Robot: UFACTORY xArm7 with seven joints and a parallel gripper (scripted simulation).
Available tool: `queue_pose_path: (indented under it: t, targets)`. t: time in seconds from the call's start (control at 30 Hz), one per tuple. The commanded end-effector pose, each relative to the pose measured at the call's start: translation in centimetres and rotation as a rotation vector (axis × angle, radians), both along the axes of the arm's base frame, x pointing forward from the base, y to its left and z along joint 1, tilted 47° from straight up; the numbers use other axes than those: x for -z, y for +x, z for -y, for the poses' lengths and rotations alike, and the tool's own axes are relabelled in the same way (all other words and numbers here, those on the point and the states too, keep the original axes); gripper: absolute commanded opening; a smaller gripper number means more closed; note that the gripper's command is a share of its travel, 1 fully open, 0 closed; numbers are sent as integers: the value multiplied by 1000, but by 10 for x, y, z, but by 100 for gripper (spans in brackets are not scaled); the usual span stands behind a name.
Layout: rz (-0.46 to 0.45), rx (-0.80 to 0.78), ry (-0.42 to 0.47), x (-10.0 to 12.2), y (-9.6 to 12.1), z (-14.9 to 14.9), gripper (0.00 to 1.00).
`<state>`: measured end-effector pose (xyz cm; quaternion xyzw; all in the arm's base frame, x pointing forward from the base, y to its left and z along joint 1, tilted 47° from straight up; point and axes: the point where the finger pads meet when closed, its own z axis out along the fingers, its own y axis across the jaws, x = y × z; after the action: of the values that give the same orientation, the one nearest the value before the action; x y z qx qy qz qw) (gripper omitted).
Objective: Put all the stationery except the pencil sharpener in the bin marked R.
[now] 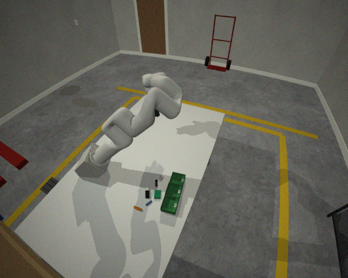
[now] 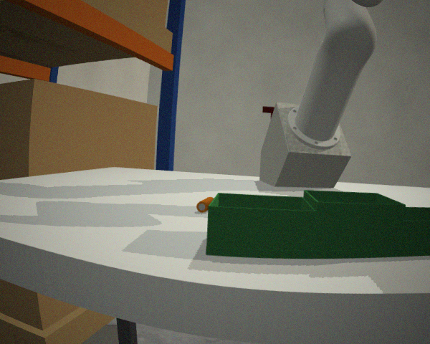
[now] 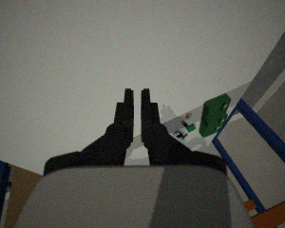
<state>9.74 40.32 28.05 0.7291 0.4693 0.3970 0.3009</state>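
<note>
My gripper [image 3: 137,101] is shut with nothing between the fingers. It is raised far above the table and points down at the white table top. Three green bins [image 1: 172,193] [image 2: 259,229] [image 3: 215,114] stand in a row near the table's right edge; their white labels are too small to read. Left of the bins lie an orange cylinder [image 1: 137,208] [image 2: 204,204], a blue stick [image 1: 149,202], a black block [image 1: 147,194], a green block [image 1: 157,194], a small black piece [image 1: 156,182] and a small silver piece [image 1: 160,178].
The arm's base [image 1: 100,155] [image 2: 304,159] stands on the white table [image 1: 174,143] behind the bins. A shelf rack with cardboard boxes [image 2: 70,125] stands beyond the table. A red hand truck [image 1: 220,44] stands by the far wall.
</note>
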Motion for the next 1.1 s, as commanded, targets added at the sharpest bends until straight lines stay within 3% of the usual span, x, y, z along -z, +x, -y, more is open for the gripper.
queue_pose_path:
  t: [0.0, 0.07, 0.13, 0.27, 0.43, 0.6, 1.07]
  targets:
    - [-2, 10, 1, -6, 23, 13, 7]
    - [-2, 10, 1, -7, 27, 15, 7]
    - [-40, 102, -6, -10, 40, 25, 7]
    - [-46, 117, -7, -15, 67, 45, 7]
    - [-67, 162, -7, -16, 74, 52, 7]
    - [-95, 220, -6, -22, 104, 81, 7]
    - [-206, 410, 22, -28, 146, 140, 7]
